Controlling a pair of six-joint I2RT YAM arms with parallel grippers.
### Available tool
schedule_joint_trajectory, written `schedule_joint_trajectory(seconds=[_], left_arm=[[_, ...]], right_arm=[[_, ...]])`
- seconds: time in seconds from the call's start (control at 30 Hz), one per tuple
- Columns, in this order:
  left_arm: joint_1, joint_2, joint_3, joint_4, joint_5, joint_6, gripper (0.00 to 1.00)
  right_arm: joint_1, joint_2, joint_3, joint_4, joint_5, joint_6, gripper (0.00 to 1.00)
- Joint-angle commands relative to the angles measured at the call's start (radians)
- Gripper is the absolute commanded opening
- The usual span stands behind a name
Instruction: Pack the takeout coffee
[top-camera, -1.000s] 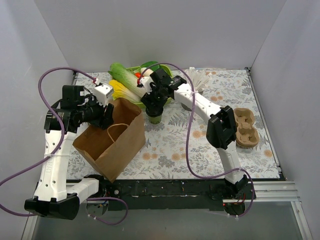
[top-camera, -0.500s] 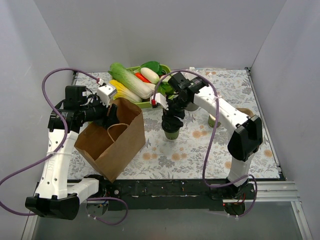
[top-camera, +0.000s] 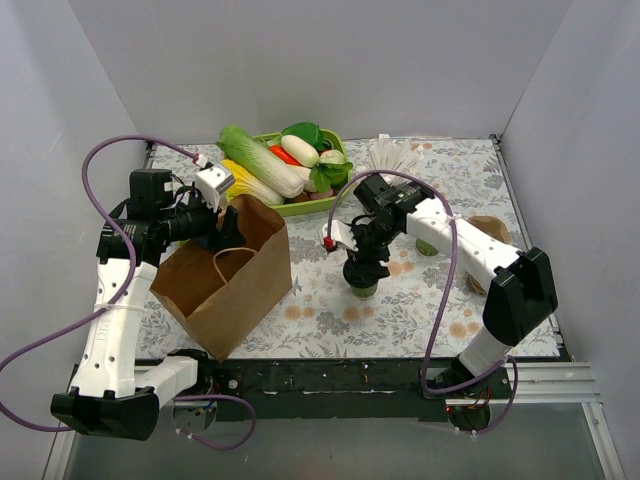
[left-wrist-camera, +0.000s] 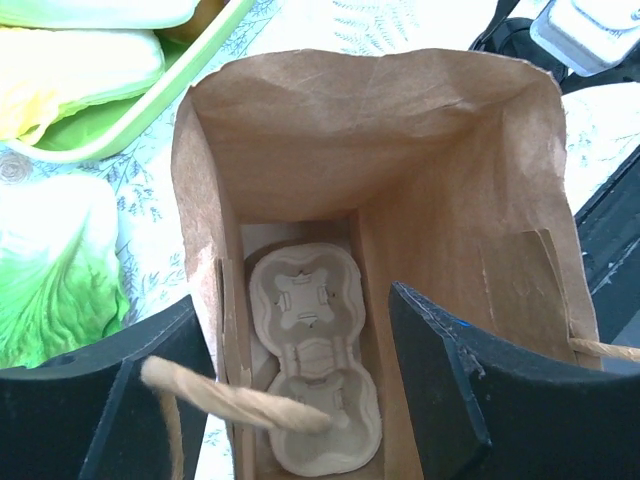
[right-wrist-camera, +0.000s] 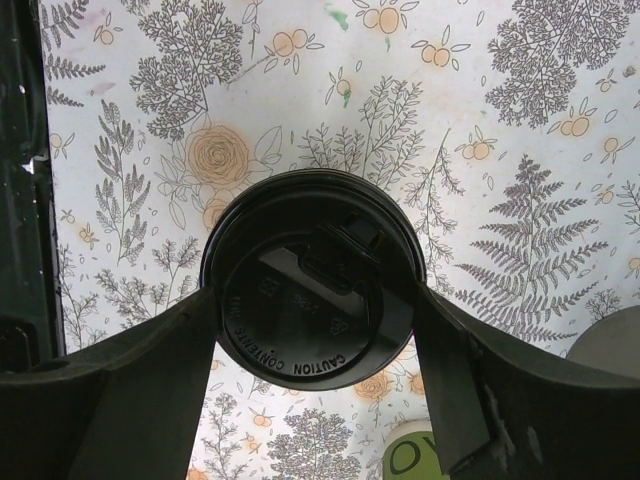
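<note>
A floral-patterned counter sits inside plain grey walls. At the left, the left tool hangs over the mouth of an upright brown paper bag. Its fingers are spread apart and pinch nothing, and a twisted paper handle lies across its left finger. At the bag's bottom lies a beige moulded-pulp cup carrier. Behind the bag, a lime-green tray holds toy vegetables. Right of the bag, the right tool clamps the small dark-green paper cup with a round black plastic lid, one finger pressed to each side of the lid, over open counter and apart from the bag.
</note>
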Motion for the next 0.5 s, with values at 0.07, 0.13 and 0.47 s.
schedule_joint_trajectory(seconds=[0.07, 0.13, 0.47], left_arm=[[0.002, -0.006, 0.006, 0.02, 0.075, -0.026, 0.67], [0.003, -0.006, 0.007, 0.019, 0.088, -0.027, 0.67], [0.003, -0.036, 0.0, 0.026, 0.107, -0.038, 0.68]], right_arm=[[-0.002, -0.111, -0.059, 0.073, 0.023, 0.001, 0.94], [-0.002, -0.136, -0.063, 0.073, 0.028, 0.026, 0.96], [-0.03, -0.182, -0.077, 0.055, 0.028, 0.177, 0.97]])
